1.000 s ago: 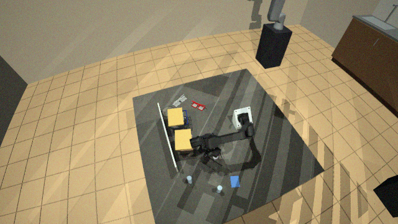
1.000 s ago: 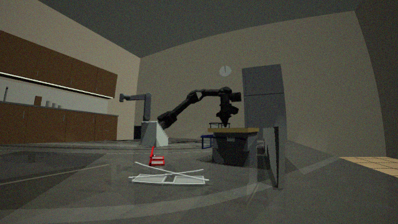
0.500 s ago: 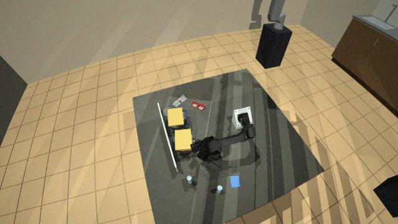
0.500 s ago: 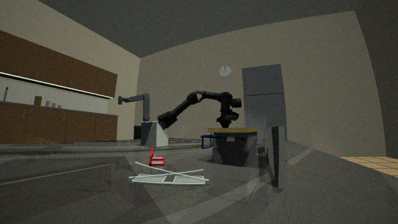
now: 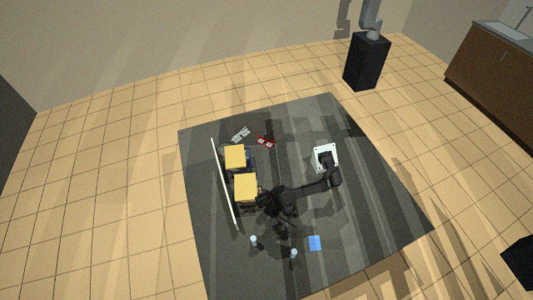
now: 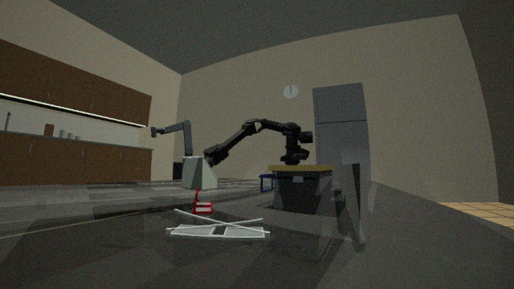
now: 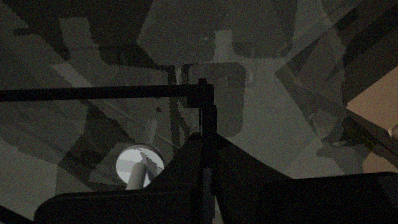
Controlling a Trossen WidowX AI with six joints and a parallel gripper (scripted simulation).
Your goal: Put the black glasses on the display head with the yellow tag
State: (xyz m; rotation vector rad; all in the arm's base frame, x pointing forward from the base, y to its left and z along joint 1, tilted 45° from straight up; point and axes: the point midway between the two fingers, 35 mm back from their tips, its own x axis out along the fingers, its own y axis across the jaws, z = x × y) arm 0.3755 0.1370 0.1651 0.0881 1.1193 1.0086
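My gripper (image 5: 287, 212) is shut on the black glasses (image 5: 288, 222) (image 7: 100, 93), over the mat in front of the near head. In the wrist view the fingertips (image 7: 207, 122) pinch a dark frame part, with a long thin bar reaching left; the rest of the glasses is hard to make out. The near head (image 5: 246, 187) and far head (image 5: 235, 156) (image 6: 303, 190) are blocky with flat yellow tops. The near head's nose (image 7: 393, 132) shows at the wrist view's right edge. Blue glasses (image 5: 248, 154) (image 6: 267, 182) are at the far head's front. I cannot tell which head bears the yellow tag.
A pale upright panel (image 5: 224, 183) stands behind the heads. Red glasses (image 5: 265, 140) (image 6: 203, 207) and white glasses (image 5: 241, 135) (image 6: 218, 232) lie beyond the far head. Two pale cylinders (image 5: 253, 240) (image 5: 294, 252) and a blue square (image 5: 315, 242) are nearby. A white round stand (image 7: 127, 160) is below the gripper.
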